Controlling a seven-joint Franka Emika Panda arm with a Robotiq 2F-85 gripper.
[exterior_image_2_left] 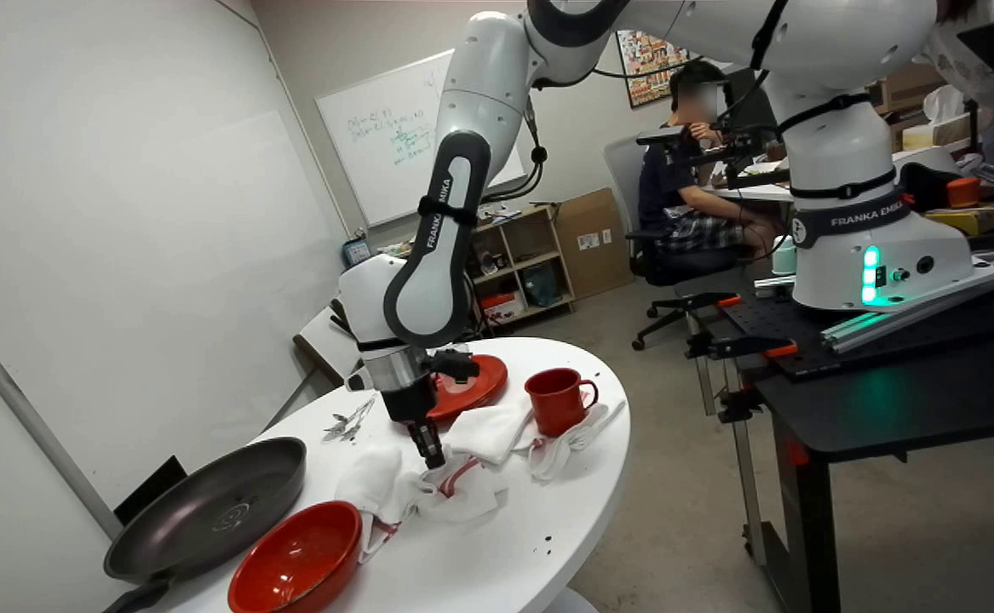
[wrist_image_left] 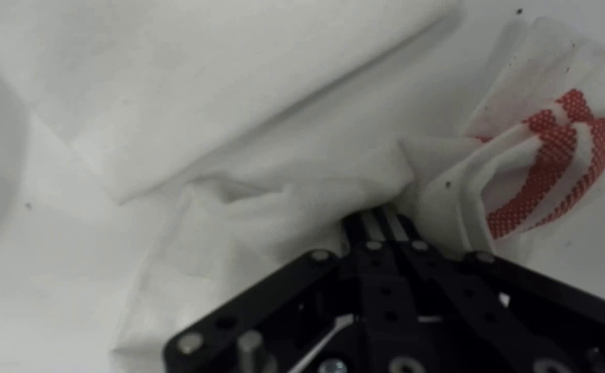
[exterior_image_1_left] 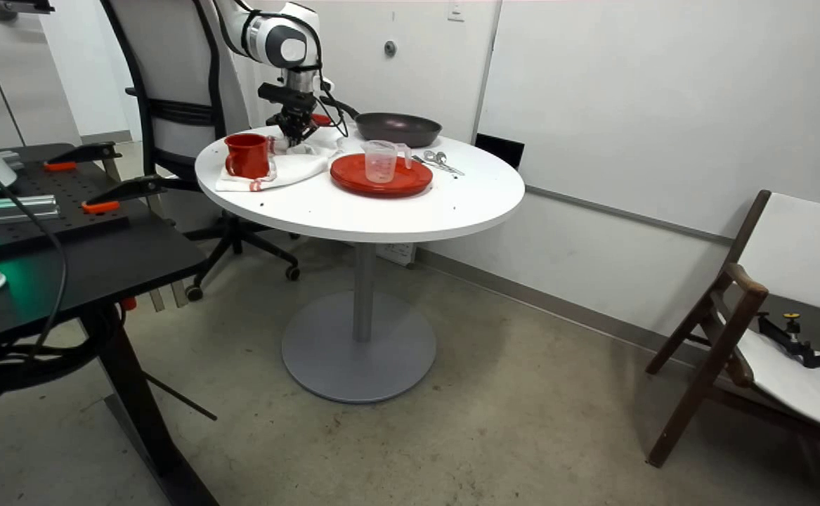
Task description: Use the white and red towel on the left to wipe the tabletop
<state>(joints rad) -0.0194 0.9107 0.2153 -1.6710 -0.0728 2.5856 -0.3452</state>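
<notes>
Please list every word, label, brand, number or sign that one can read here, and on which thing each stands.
"FRANKA" "MIKA": robot arm, split by a black strap.
"FRANKA EMIK": robot base; last letter unclear.
Too small or blurred to read: handwriting on the far whiteboard, cardboard labels, wall poster, mark in the frying pan.

Tabletop point(exterior_image_1_left: 381, 213) common to all views

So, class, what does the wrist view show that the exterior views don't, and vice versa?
Only the wrist view: screw heads on the claw and the weave of the red stripes.
Only the exterior views: frying pan, black desk and arm.
Shared: the white and red towel at the claw's tips, the tabletop and dark specks.
</notes>
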